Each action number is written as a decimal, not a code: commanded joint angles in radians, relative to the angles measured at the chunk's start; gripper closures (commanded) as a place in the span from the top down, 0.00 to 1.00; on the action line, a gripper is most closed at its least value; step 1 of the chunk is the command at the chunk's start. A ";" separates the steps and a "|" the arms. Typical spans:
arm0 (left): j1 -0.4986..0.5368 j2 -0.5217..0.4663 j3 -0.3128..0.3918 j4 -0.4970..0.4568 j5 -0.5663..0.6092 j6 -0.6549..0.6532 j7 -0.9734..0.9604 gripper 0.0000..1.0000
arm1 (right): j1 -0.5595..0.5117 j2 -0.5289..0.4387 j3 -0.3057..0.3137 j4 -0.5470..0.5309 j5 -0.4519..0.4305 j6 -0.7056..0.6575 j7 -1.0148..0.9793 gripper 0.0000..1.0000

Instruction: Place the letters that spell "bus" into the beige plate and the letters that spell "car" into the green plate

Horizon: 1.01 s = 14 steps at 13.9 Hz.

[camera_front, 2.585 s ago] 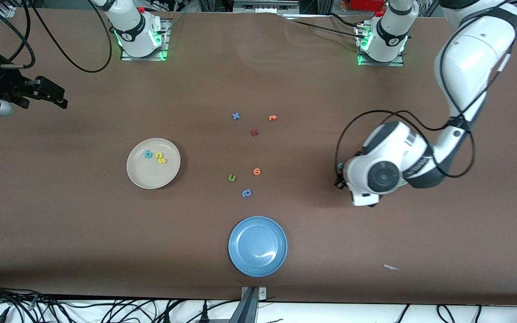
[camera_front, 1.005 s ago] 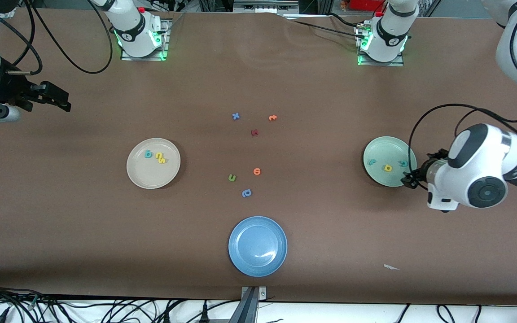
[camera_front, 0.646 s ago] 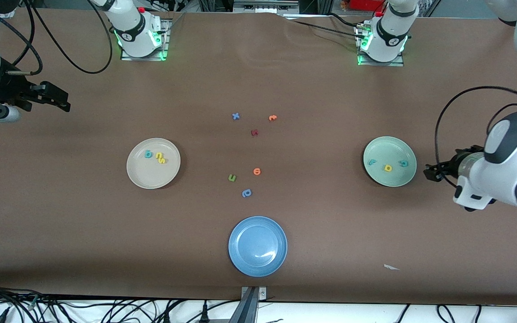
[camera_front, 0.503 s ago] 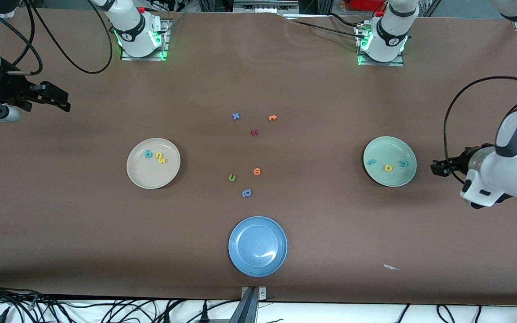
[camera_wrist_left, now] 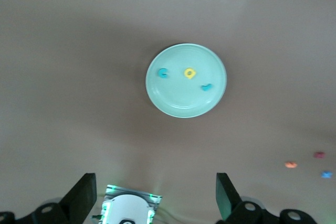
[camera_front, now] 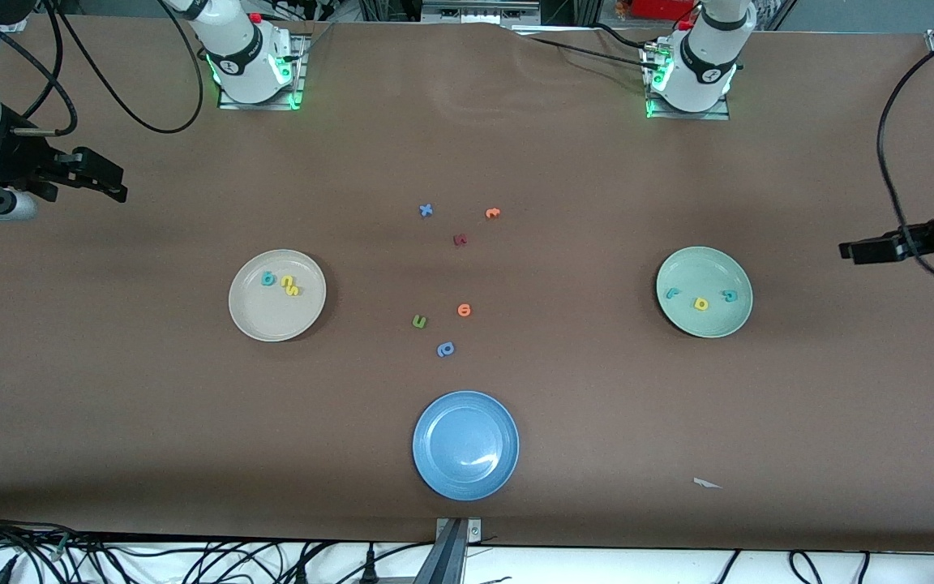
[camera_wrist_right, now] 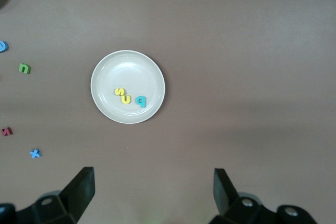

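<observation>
— When checked against the task, looked like the closing step: nothing left to sort. Called only for parking both arms, by that reckoning.

— And the left gripper (camera_front: 846, 250)?

— Hung spread and empty over bare table. Found the green plate (camera_front: 706, 328) near it, toward mid-table, holding the car letters (camera_front: 701, 304), teal, yellow, teal, spaced apart.

— The right gripper (camera_front: 114, 182)?

— Waited, likewise spread and empty. Found the beige plate (camera_front: 272, 320) well apart from it, holding the bus letters (camera_front: 284, 281), teal and two yellow, huddled close.

Three plates: beige plate (camera_front: 276, 295), green plate (camera_front: 704, 292), blue plate (camera_front: 465, 445), twelve foam letters, three in each of the first two, six loose.
</observation>
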<state>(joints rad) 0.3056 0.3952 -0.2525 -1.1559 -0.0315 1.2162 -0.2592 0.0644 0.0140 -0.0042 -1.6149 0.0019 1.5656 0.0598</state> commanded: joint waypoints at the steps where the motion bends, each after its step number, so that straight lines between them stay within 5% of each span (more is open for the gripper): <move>1: -0.103 -0.056 0.099 -0.018 -0.045 0.043 0.034 1.00 | -0.005 -0.006 0.010 -0.003 -0.017 0.004 0.014 1.00; 4: -0.154 -0.143 0.130 -0.120 -0.031 0.204 0.037 0.98 | -0.005 -0.005 0.009 -0.003 -0.017 0.005 0.012 1.00; 8: -0.194 -0.265 0.128 -0.404 0.064 0.495 0.098 0.98 | -0.005 -0.005 0.010 -0.003 -0.017 0.005 0.012 1.00; 14: -0.175 -0.247 0.130 -0.377 0.039 0.523 0.184 1.00 | -0.005 -0.005 0.009 -0.003 -0.017 0.004 0.012 1.00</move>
<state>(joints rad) 0.1290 0.1688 -0.1319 -1.5286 0.0065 1.7320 -0.1095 0.0645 0.0143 -0.0042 -1.6149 0.0016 1.5656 0.0599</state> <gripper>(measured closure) 0.004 0.000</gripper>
